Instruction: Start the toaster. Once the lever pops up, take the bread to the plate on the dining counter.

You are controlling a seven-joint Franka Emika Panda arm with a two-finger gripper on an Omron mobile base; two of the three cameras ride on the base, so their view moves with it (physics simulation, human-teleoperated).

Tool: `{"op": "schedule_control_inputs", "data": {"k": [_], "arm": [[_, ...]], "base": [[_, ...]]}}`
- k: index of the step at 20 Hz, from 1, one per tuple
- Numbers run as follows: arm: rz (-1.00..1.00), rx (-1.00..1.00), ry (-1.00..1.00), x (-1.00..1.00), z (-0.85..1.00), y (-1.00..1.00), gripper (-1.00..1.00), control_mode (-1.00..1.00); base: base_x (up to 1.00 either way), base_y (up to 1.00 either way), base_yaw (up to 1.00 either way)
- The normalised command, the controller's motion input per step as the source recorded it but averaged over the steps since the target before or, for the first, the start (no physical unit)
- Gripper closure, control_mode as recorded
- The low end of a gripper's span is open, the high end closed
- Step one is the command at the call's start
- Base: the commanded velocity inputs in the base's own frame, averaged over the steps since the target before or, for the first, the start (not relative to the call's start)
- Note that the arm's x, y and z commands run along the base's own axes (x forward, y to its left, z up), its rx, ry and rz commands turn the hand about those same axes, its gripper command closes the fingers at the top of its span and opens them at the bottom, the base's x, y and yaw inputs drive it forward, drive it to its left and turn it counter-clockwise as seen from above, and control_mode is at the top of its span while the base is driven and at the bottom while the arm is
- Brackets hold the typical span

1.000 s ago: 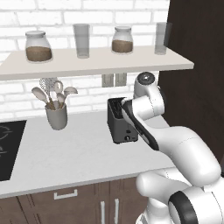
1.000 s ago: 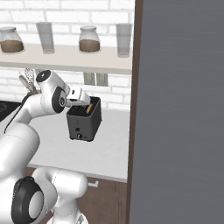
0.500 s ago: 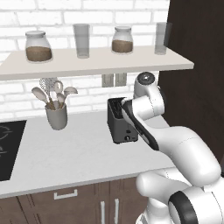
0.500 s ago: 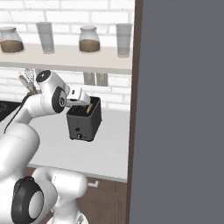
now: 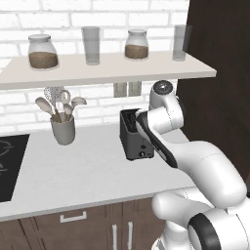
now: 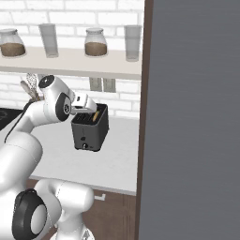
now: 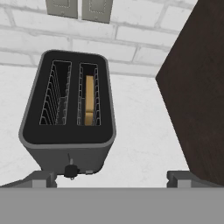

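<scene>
The black two-slot toaster (image 7: 65, 131) stands on the white kitchen counter by the brick wall, also seen as the toaster (image 5: 135, 139) and the toaster (image 6: 90, 131). The tan bread (image 7: 89, 101) sits down in its right-hand slot, and a sliver of the bread (image 6: 95, 115) shows at the top. The small round knob (image 7: 70, 170) is low on the front. My gripper (image 7: 112, 180) hovers open just above and in front of the toaster, its fingertips (image 7: 41, 179) spread wide with nothing between them. The gripper (image 6: 90, 108) is short of the slots. The plate and dining counter are out of view.
A tall dark cabinet (image 6: 192, 117) stands close on the toaster's right. A grey utensil holder (image 5: 63, 129) sits to the left, with a black cooktop (image 5: 10, 161) beyond it. A shelf (image 5: 107, 68) with jars and glasses hangs overhead. Wall sockets (image 7: 78, 8) are behind the toaster.
</scene>
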Motion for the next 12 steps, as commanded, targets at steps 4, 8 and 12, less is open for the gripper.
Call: {"op": "schedule_control_inputs", "data": {"k": [4, 8, 12], "arm": [[0.00, 0.00, 0.00, 0.00, 0.00, 0.00, -1.00, -1.00], [0.00, 0.00, 0.00, 0.00, 0.00, 0.00, -1.00, -1.00], [0.00, 0.00, 0.00, 0.00, 0.00, 0.00, -1.00, -1.00]], "base": [[0.00, 0.00, 0.00], [0.00, 0.00, 0.00], [0.00, 0.00, 0.00]]}}
